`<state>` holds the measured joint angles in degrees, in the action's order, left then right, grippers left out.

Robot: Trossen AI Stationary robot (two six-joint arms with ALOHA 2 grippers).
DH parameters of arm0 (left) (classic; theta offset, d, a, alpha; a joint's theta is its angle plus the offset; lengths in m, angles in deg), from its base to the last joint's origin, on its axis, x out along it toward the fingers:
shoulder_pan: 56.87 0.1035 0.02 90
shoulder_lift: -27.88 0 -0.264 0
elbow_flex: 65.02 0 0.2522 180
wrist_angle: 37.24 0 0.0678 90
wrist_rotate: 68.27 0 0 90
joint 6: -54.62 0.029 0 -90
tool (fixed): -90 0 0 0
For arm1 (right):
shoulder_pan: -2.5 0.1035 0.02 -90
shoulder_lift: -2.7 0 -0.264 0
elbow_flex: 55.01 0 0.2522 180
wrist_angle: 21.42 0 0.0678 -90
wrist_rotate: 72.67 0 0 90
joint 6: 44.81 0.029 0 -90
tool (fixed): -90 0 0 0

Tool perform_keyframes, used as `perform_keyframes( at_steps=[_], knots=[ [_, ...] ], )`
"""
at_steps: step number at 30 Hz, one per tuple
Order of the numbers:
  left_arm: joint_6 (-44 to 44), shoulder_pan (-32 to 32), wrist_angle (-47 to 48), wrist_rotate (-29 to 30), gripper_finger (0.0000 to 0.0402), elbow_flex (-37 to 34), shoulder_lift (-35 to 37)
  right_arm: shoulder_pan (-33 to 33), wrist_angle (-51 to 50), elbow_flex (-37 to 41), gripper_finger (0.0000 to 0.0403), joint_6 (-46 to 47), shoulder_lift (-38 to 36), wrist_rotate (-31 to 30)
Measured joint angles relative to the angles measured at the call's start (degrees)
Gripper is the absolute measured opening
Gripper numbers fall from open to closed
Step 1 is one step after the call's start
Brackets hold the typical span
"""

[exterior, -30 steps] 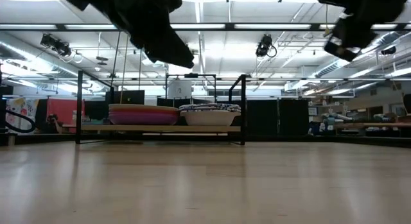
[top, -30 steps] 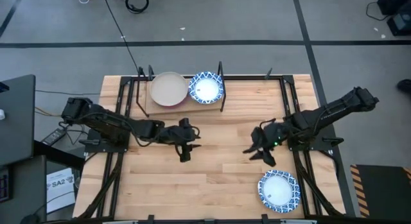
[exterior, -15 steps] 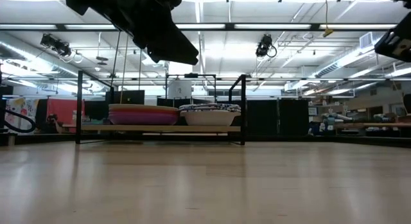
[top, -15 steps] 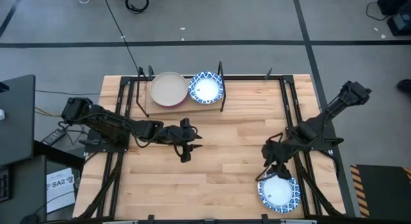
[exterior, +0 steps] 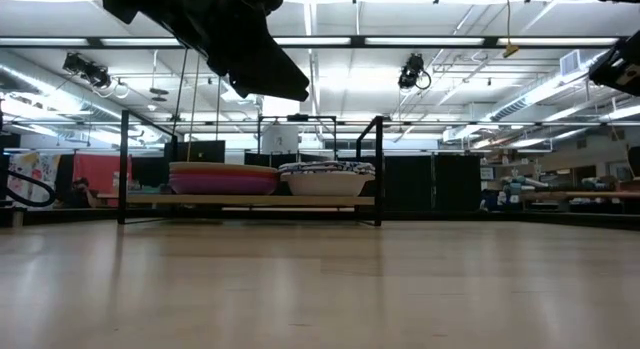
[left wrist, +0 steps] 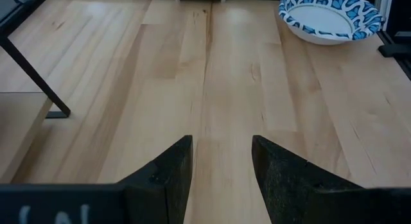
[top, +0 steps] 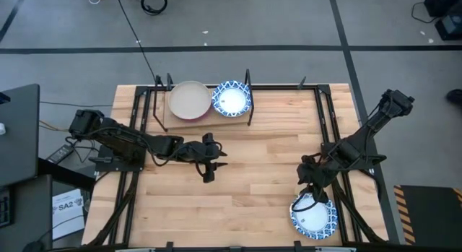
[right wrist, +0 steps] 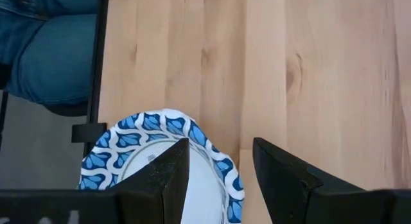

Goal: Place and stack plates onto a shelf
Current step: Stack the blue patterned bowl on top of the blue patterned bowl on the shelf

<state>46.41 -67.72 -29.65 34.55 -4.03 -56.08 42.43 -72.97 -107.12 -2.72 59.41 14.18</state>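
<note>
A blue-and-white patterned plate (top: 313, 215) lies flat on the table near its near right corner. My right gripper (top: 306, 196) hangs open over that plate's far rim (right wrist: 192, 131), one finger above the plate and the other above bare wood; I see no touch. My left gripper (top: 208, 167) waits open over the table's middle (left wrist: 220, 144), holding nothing. The shelf (top: 206, 116) stands at the far edge with a beige-topped stack (top: 190, 99) and a blue-and-white stack (top: 231, 98) resting on its plank (exterior: 250, 200).
Bare wooden table top (top: 253, 158) stretches between the arms and the shelf. The shelf's black posts (top: 248, 79) rise beside the stacks. A person's leg in blue jeans (right wrist: 45, 54) shows just past the table's near edge, beside the black table frame (right wrist: 99, 57).
My right gripper has swung from the table's right middle toward the near edge and tipped down over the loose blue-and-white plate, slowing in the last half second. The plate has stayed where it was.
</note>
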Motion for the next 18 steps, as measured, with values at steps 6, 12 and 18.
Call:
perform_keyframes(
  at_steps=[6,12,18],
  knots=[
    [0.04,0.0,0.0,0.0,0.0167,0.0,0.0,0.74,-0.15,0.02,0.0177,0.42,0.57,-0.33],
    [0.04,0.01,0.0,0.0,0.0167,0.0,0.0,0.95,0.25,2.73,0.0177,2.67,2.77,0.03],
    [0.02,0.02,0.0,0.0,0.0167,0.0,0.0,0.95,6.25,7.61,0.0177,6.8,3.19,4.8]
  ],
)
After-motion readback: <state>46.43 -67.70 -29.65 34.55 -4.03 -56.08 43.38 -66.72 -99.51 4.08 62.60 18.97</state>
